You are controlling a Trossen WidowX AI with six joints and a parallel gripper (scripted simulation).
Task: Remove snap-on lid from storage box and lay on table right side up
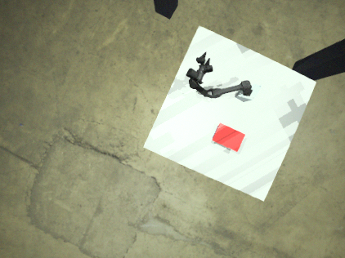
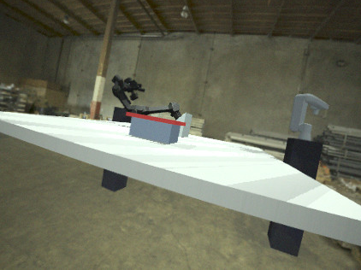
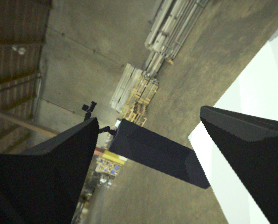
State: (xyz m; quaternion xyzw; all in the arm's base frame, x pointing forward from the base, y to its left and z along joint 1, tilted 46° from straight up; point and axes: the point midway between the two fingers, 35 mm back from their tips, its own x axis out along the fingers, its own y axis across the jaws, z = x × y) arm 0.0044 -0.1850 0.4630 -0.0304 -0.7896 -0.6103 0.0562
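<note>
The red lid (image 1: 229,137) (image 2: 156,118) lies on top of the blue-grey storage box (image 2: 151,131), its rim reaching a little past the box walls. In the top view the lid hides most of the box. The box stands on the white table (image 1: 184,137) (image 2: 239,165) (image 3: 260,80). My gripper (image 1: 207,56) (image 3: 148,117) is open and empty, its two dark fingers wide apart. It is well away from the lid, near the upper left side of the table in the top view, and points away from the box. The wrist view shows neither box nor lid.
A pale upright block (image 2: 186,124) stands behind the box. The arm's base (image 1: 246,87) is above the lid in the top view. Dark pedestals (image 1: 165,0) (image 2: 301,156) (image 3: 155,150) stand off the table; one carries a grey arm (image 2: 299,114). Table edges are visible.
</note>
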